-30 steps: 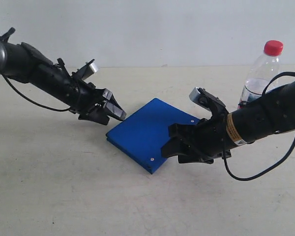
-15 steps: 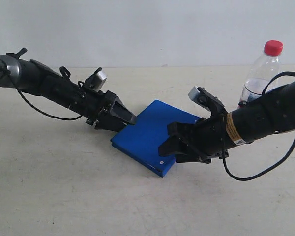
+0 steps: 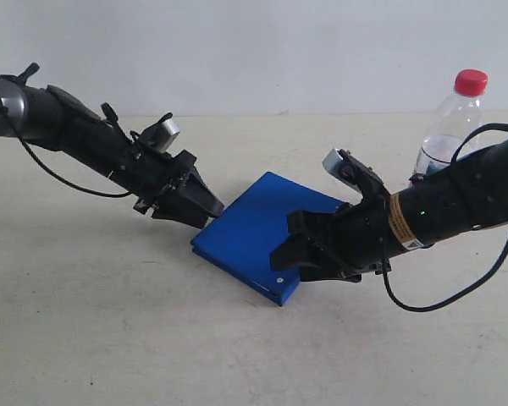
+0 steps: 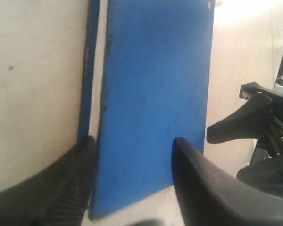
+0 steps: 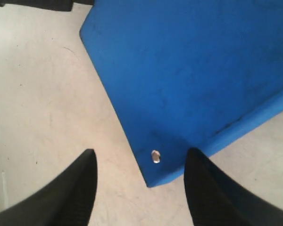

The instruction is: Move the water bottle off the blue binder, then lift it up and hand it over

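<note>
The blue binder (image 3: pixel 245 230) lies flat on the table in the middle. The water bottle (image 3: pixel 447 128) stands upright on the table at the back right, off the binder, its lower part hidden behind the right arm. My left gripper (image 3: pixel 210 207) is open at the binder's left corner; in the left wrist view the blue binder (image 4: pixel 153 94) fills the gap between the fingers (image 4: pixel 73 181). My right gripper (image 3: pixel 286 254) hangs open over the binder's near right corner, where a silver rivet (image 5: pixel 155 156) on the blue binder (image 5: pixel 193 66) sits between its fingers (image 5: pixel 207 188).
The pale table (image 3: pixel 110 330) runs to a white wall (image 3: pixel 254 51) behind. Black cables (image 3: pixel 457 288) trail from both arms. The right gripper's fingers (image 4: pixel 243 123) show at the right edge of the binder in the left wrist view.
The left arm swung in to the binder's left corner, and the binder slid a little to the right and forward. It has since drawn back slightly. The right gripper barely moved.
</note>
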